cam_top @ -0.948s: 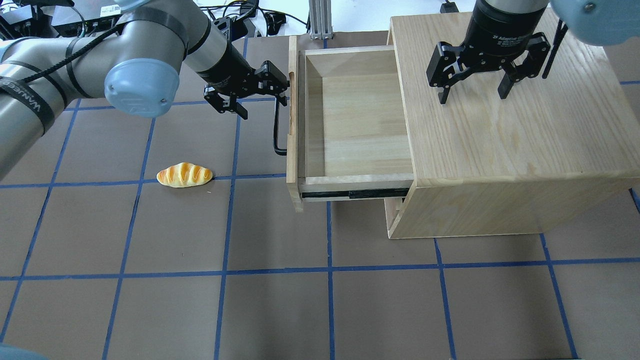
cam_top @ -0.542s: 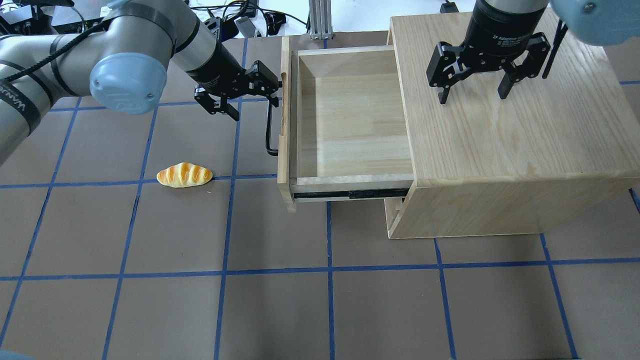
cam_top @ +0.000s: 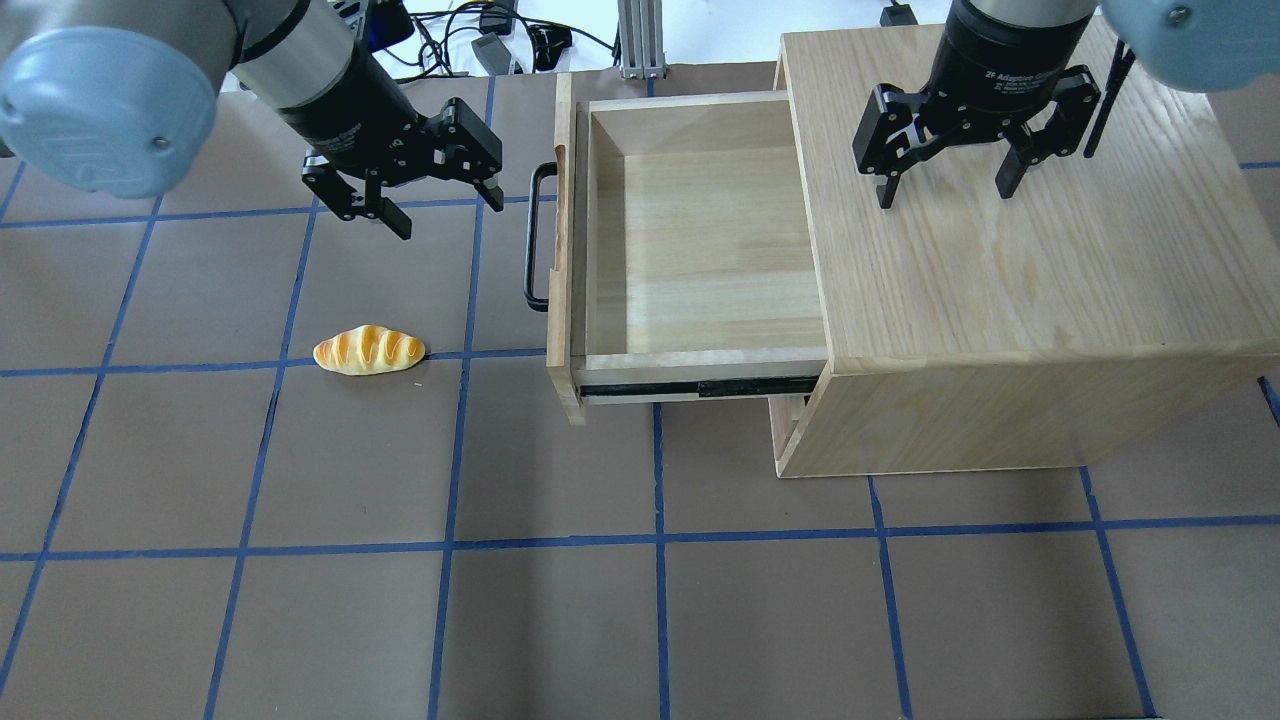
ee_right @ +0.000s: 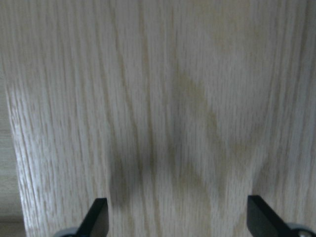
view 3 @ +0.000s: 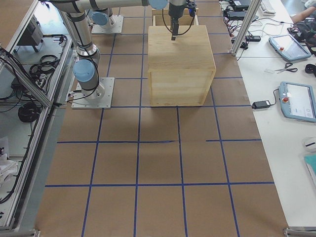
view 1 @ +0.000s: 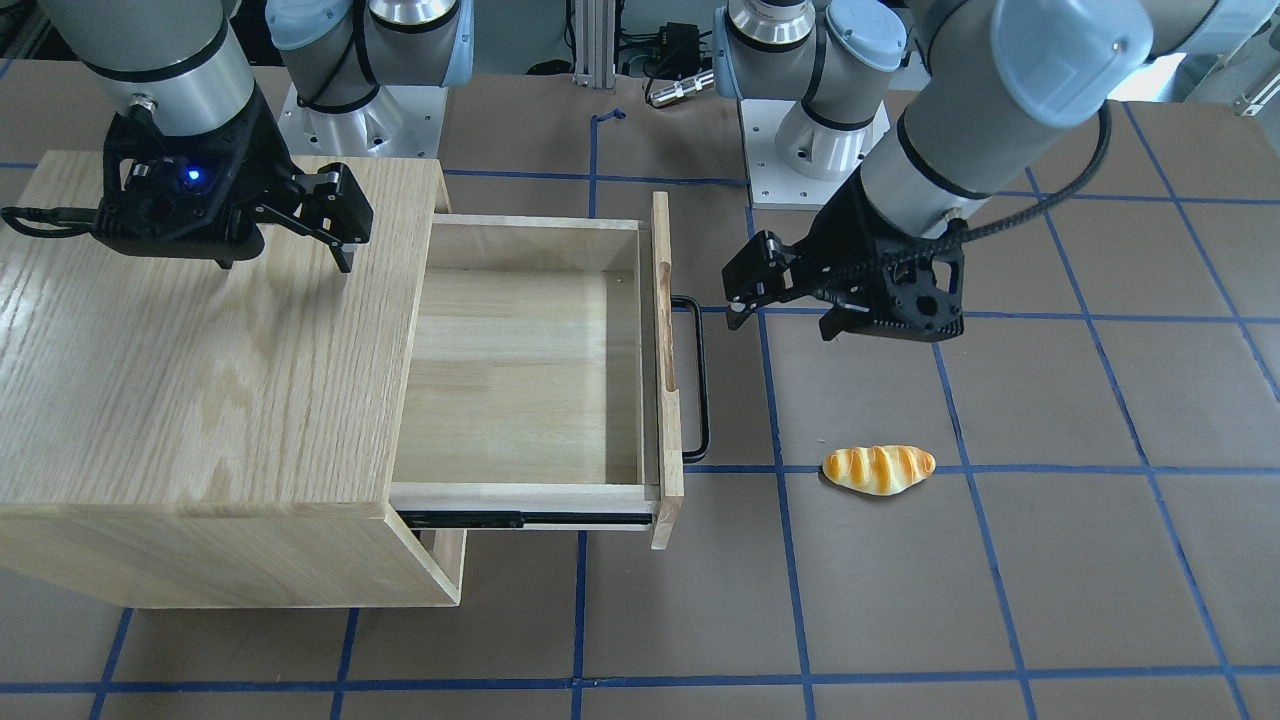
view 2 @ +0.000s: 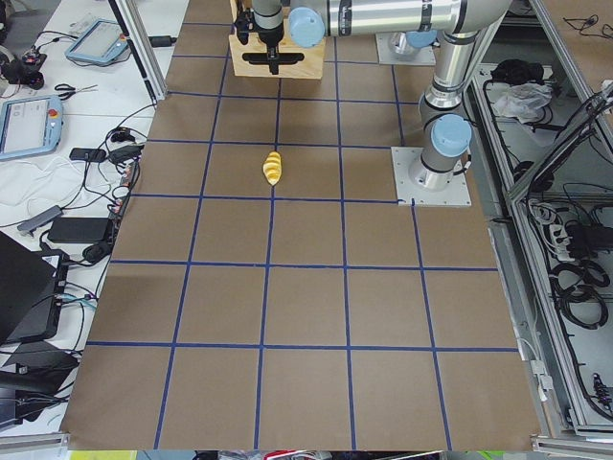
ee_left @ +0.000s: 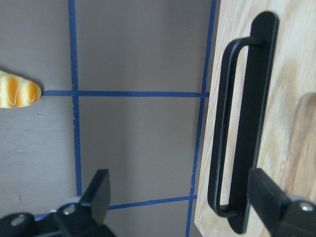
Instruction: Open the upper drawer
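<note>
The upper drawer (cam_top: 700,240) stands pulled far out of the oak cabinet (cam_top: 1000,250), and its inside is empty. Its front panel (cam_top: 560,250) carries a black bar handle (cam_top: 535,235). My left gripper (cam_top: 447,212) is open and empty, a short way left of the handle and not touching it. In the left wrist view the handle (ee_left: 237,133) and finger notch (ee_left: 303,138) sit just ahead of the gripper's fingers (ee_left: 98,197). My right gripper (cam_top: 946,194) is open and empty just above the cabinet top (ee_right: 158,98). The front-facing view shows the drawer (view 1: 520,370) and left gripper (view 1: 782,322).
A toy bread roll (cam_top: 369,350) lies on the brown table left of the drawer, but right of it in the front-facing view (view 1: 878,469). A lower drawer front (cam_top: 790,430) shows shut under the open one. Cables and gear lie at the table's back edge.
The drawer slid a little further out to the left. My left gripper left the handle, drew back to the left and now stands open. The right gripper has not moved.
</note>
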`<state>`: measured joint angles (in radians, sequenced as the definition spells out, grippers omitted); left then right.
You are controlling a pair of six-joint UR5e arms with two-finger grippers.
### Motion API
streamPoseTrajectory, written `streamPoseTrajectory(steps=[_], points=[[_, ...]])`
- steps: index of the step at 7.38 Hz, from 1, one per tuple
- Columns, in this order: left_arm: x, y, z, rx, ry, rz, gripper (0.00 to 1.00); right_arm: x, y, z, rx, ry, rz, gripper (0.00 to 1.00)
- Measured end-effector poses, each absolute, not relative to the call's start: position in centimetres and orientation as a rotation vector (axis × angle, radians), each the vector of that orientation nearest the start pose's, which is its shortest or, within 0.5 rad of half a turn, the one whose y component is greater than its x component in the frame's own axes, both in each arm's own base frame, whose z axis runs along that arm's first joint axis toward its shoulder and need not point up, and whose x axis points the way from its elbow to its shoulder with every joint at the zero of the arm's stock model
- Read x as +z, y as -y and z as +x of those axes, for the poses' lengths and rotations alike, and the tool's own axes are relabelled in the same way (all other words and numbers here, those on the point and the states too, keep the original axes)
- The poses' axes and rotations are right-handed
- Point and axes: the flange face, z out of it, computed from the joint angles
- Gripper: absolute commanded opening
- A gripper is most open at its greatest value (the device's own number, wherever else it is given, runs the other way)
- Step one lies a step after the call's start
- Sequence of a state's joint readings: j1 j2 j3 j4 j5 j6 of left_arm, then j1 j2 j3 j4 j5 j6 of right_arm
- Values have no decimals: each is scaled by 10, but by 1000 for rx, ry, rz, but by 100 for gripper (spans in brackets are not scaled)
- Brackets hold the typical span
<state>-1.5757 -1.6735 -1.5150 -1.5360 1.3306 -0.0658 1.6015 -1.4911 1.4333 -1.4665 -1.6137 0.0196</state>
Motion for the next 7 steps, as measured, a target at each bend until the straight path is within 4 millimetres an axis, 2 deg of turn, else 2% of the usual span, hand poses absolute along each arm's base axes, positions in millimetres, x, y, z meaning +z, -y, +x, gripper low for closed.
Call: streamPoseTrajectory(steps=[3, 5, 7], points=[[524, 495, -138, -70, -3173, 70, 100, 505, 516, 145, 72, -3185, -20, 100], [558, 473, -133, -109, -3114, 94, 100, 505, 516, 145, 72, -3185, -19, 100], [564, 460, -132, -52, -3133, 18, 100, 505, 516, 145, 73, -3185, -20, 100]])
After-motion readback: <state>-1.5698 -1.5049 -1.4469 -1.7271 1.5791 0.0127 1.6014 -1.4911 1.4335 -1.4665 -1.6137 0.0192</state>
